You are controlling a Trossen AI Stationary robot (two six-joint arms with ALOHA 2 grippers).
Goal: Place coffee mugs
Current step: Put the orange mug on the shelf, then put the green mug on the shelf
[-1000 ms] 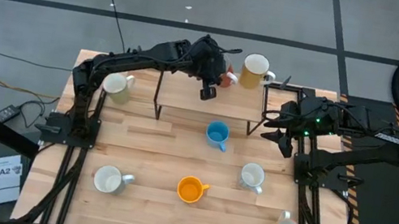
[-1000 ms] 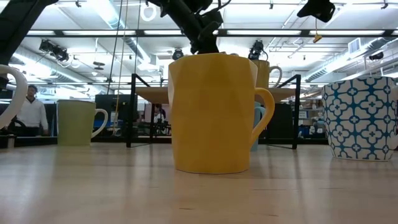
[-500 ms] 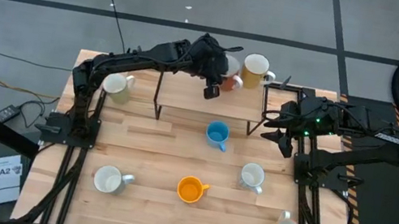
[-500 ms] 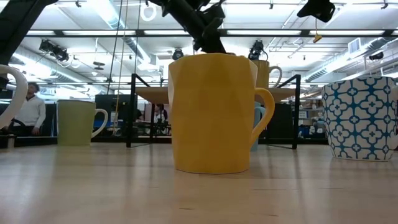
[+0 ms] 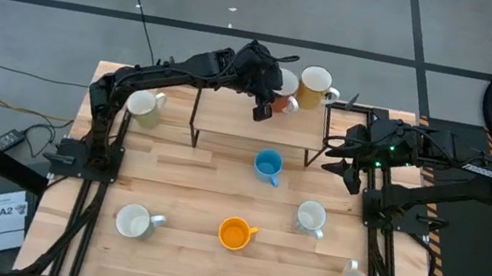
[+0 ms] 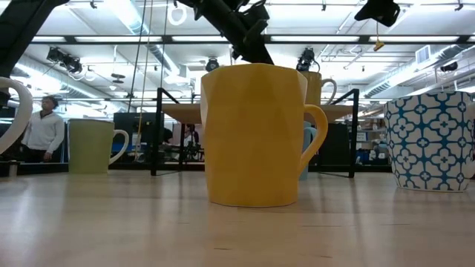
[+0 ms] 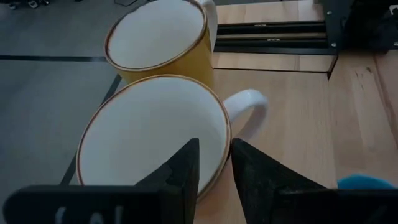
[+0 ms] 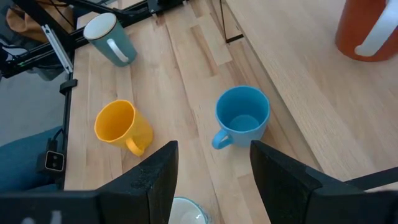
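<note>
A white-lined mug (image 7: 155, 134) with a brown rim and white handle stands on the raised wooden shelf (image 5: 230, 115), beside the yellow mug (image 7: 163, 40). The left gripper (image 7: 214, 168) straddles its rim, fingers slightly apart, one inside, one outside. The left arm reaches across from the table's left edge. The right gripper (image 8: 211, 174) waits partly open above the blue mug (image 8: 242, 115)
</note>
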